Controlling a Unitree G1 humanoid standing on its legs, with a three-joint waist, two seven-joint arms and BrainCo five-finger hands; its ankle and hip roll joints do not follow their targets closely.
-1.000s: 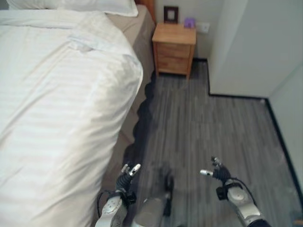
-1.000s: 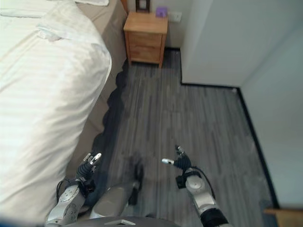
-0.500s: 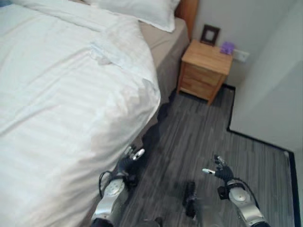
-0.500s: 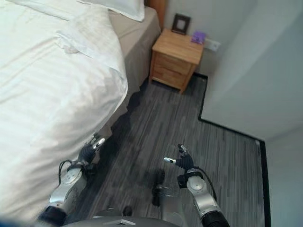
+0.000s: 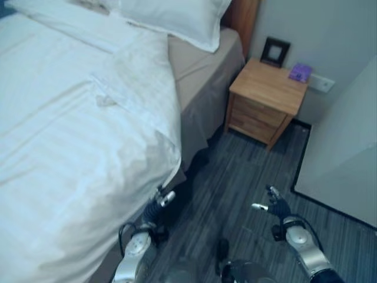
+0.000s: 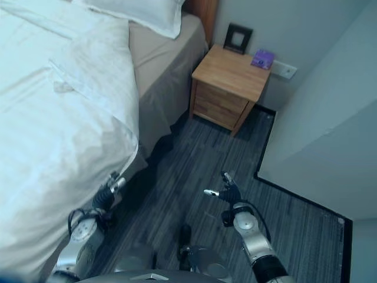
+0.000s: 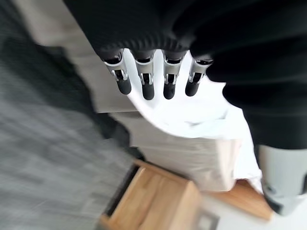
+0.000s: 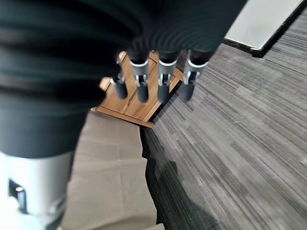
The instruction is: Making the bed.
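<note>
A white striped duvet [image 5: 70, 153] covers the bed and hangs over its near side. Its top edge is folded back in a crumpled band [image 5: 135, 76]. Beyond the fold lies a white pillow [image 5: 171, 17] on the bare tan sheet [image 5: 200, 59]. My left hand [image 5: 152, 211] is low beside the bed, just under the duvet's hanging corner, open and holding nothing. Its straight fingers [image 7: 144, 79] point at the duvet's edge [image 7: 192, 115]. My right hand [image 5: 277, 207] hovers over the floor, open and empty, its fingers [image 8: 158, 79] spread toward the nightstand.
A wooden nightstand [image 5: 265, 97] stands by the bed's head, with a dark picture frame [image 5: 275, 52] and a small purple thing [image 5: 300, 72] on it. A white wall corner [image 5: 347, 147] juts in at the right. Grey plank floor [image 5: 247, 177] runs between bed and wall.
The camera has swung toward the head of the bed, bringing the pillow and nightstand closer. Both hands stay open and low; the left one now sits nearer the duvet's hanging corner.
</note>
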